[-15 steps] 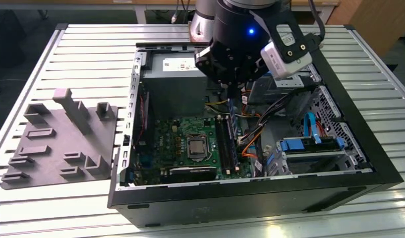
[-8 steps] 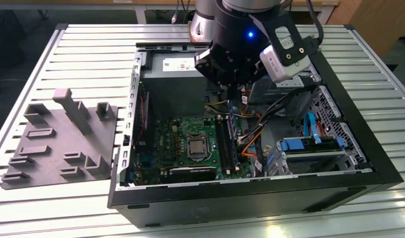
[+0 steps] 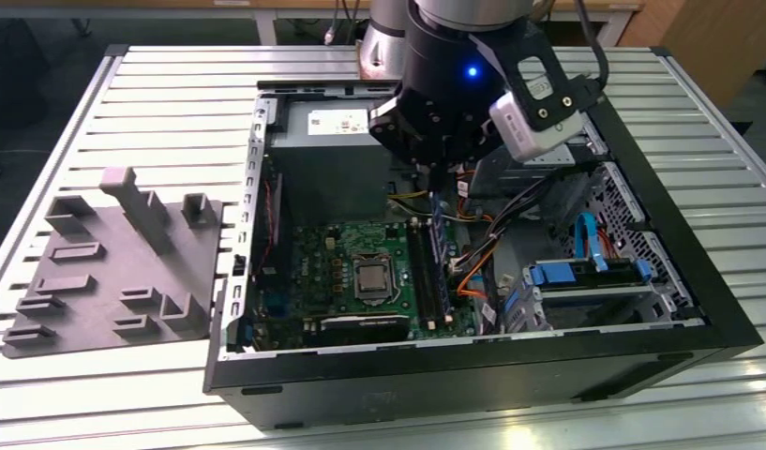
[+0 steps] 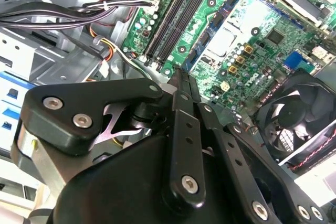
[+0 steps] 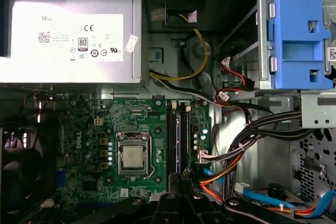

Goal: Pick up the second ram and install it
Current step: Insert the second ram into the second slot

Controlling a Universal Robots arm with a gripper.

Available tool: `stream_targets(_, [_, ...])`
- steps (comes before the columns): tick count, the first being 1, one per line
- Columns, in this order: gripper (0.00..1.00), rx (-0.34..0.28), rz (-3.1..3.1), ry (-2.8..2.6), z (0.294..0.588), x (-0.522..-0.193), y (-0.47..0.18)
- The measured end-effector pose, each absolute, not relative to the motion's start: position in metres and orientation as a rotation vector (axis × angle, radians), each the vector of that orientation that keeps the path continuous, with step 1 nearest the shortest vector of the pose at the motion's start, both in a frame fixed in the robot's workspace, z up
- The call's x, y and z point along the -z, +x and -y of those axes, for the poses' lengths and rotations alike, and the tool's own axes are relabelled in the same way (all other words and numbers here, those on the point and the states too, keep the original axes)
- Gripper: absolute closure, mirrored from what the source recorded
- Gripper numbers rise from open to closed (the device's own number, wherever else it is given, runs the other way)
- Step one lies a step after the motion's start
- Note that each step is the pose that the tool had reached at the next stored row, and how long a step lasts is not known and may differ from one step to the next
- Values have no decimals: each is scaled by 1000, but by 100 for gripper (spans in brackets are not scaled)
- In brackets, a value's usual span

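In the exterior view my gripper (image 3: 439, 183) hangs inside the open computer case (image 3: 683, 328), above the far end of the memory slots on the green motherboard (image 3: 345, 281). A slim blue stick (image 3: 435, 281), apparently the second ram, hangs from my fingertips above the slots. In both wrist views the gripper (image 4: 180, 73) (image 5: 182, 174) has its black fingers (image 4: 184, 114) drawn together to a point, with the end of the stick between them. They point at one end of the two long dark slots (image 5: 178, 132) (image 4: 176, 17). The processor socket (image 5: 132, 157) lies beside the slots.
A grey parts fixture (image 3: 113, 272) lies on the slatted table at the exterior view's left. Inside the case are the silver power supply (image 5: 68, 38), a black fan (image 4: 296, 124), blue drive-bay clips (image 5: 299, 40) (image 3: 570, 274) and bundles of cables (image 5: 247, 140) close to the slots.
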State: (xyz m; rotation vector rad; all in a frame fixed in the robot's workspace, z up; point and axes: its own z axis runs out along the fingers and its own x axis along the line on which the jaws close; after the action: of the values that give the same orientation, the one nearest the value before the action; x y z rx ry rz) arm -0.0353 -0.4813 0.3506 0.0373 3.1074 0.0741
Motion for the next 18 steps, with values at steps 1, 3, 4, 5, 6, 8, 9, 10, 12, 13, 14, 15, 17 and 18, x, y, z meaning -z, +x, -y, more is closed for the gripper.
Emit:
stream_targets(1, [88,-74,-3107,37,481,-350,-35])
stream_targets(3, [88,-74,-3107,37,481,-349,-35])
stream_targets(4, [88,-74,-3107,37,481,-348,-35])
stream_targets(5, [88,-74,-3107,37,481,-348,-35])
stream_targets(6, [88,-74,-3107,37,481,-347,-35])
stream_targets(8, [88,-74,-3107,37,481,-346,-35])
stream_targets(9, [88,-74,-3107,37,481,-345,-35])
stream_targets(10, [88,-74,-3107,37,481,-345,-35])
stream_targets(12, [88,-74,-3107,37,481,-344,-35])
stream_targets(13, [88,-74,-3107,37,481,-343,-35])
stream_targets(14, [88,-74,-3107,37,481,-342,-35])
stream_targets(15, [88,-74,-3107,37,481,-342,-35])
stream_targets(17, [88,-74,-3107,37,481,-340,-35])
stream_targets(18, [88,-74,-3107,37,481,-340,-35])
